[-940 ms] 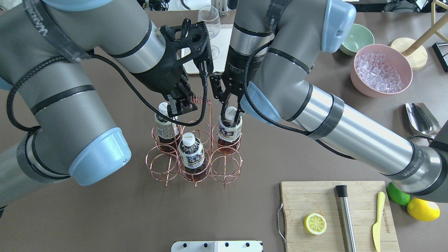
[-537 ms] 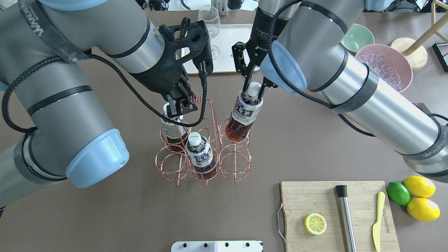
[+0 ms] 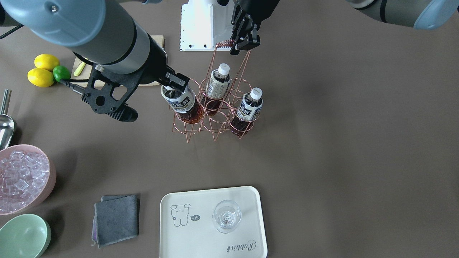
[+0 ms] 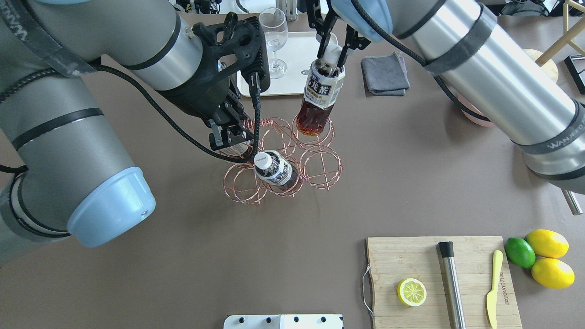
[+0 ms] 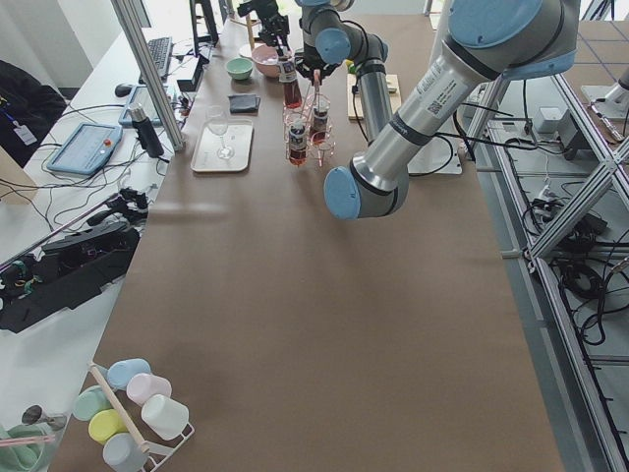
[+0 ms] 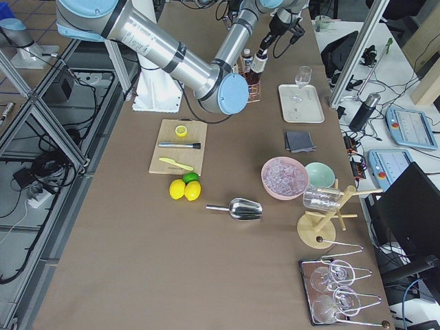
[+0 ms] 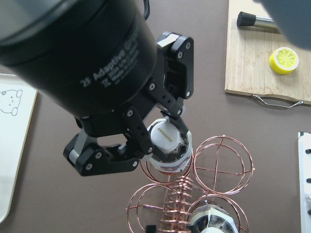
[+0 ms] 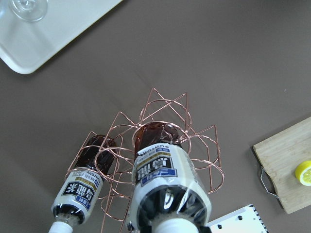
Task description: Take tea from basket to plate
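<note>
Over the far corner cell of the basket (image 4: 321,161): lifting one tea bottle (image 4: 320,98) by its white cap, with the right gripper (image 4: 335,49) pinched tight on that cap. Hangs tilted, neck leaning toward the plate (image 4: 295,75), dark base level with the cell's top ring and not plainly clear of it. Sat upright and deep in that cell under a second ago; leaned half out half a second ago; rides higher now. Points to a firm hold and a pull-out nearly finished, with the carry not yet begun. Steadied meanwhile by the left gripper (image 4: 227,133), closed on the twisted handle (image 4: 261,122). Dragged a little toward the plate all the same, rack but not left gripper. Leaves two other bottles (image 3: 250,106) seated in their cells. Calls next, most likely, for a bit more height, then a short trip to bare plate beside the wine glass (image 4: 273,34), keeping well off it.
</note>
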{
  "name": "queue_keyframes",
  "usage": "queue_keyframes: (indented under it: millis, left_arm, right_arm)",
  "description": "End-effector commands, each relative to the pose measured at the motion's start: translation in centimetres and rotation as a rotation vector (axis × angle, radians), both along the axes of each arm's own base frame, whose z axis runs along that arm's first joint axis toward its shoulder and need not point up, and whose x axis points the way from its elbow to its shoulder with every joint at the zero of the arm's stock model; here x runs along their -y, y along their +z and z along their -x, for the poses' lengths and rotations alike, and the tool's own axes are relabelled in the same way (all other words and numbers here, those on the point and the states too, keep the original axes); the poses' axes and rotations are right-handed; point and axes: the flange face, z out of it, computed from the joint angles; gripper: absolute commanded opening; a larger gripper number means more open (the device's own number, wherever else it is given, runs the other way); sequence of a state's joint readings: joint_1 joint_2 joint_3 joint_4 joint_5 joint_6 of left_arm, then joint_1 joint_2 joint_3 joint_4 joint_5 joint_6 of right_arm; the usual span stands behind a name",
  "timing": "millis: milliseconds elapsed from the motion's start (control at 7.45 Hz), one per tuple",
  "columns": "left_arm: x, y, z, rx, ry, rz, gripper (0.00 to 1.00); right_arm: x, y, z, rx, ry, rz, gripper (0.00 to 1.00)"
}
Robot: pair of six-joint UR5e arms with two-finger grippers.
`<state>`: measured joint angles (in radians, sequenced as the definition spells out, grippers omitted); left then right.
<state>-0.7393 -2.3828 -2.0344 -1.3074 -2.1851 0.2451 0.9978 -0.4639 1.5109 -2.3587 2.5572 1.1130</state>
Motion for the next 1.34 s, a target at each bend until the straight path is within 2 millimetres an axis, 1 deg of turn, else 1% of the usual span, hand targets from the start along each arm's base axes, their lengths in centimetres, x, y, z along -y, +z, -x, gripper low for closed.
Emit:
queue_keyframes:
  millis: [0, 269, 403, 537, 671, 940, 1074, 1208]
  left_arm:
    - [-0.2, 0.4, 0.7, -0.002, -0.005, -0.001, 0.00]
    - [-0.2, 0.6, 0.7, 0.001, -0.005, 0.001, 0.00]
    - [-0.2, 1.0, 0.6, 0.006, -0.005, 0.004, 0.00]
    - [-0.4, 1.2, 0.0, 0.011, 0.004, 0.008, 0.00]
    - [-1.0, 1.3, -1.1, 0.016, 0.024, 0.013, 0.00]
    - [-1.0, 1.4, -1.5, 0.020, 0.024, 0.028, 0.00]
    - [-0.8, 1.3, -1.3, 0.019, 0.020, 0.027, 0.00]
    - [-0.4, 1.0, -0.4, 0.012, 0.003, 0.021, 0.00]
  right_arm:
    - [5.1, -2.4, -0.8, 0.005, 0.001, -0.028, 0.00]
    - [5.2, -3.8, -1.6, 0.017, 0.015, -0.042, 0.00]
    - [5.5, -3.5, -1.7, 0.012, 0.019, -0.037, 0.00]
    - [6.3, -2.7, -1.3, 0.006, 0.016, -0.047, 0.00]
    - [9.1, -0.9, -0.9, 0.018, 0.030, -0.075, 0.00]
    - [13.3, 3.7, 1.4, 0.021, 0.032, -0.114, 0.00]
    - [14.9, 5.7, 2.0, 0.014, 0.035, -0.130, 0.00]
    - [16.5, 8.5, 3.0, 0.018, 0.013, -0.169, 0.00]
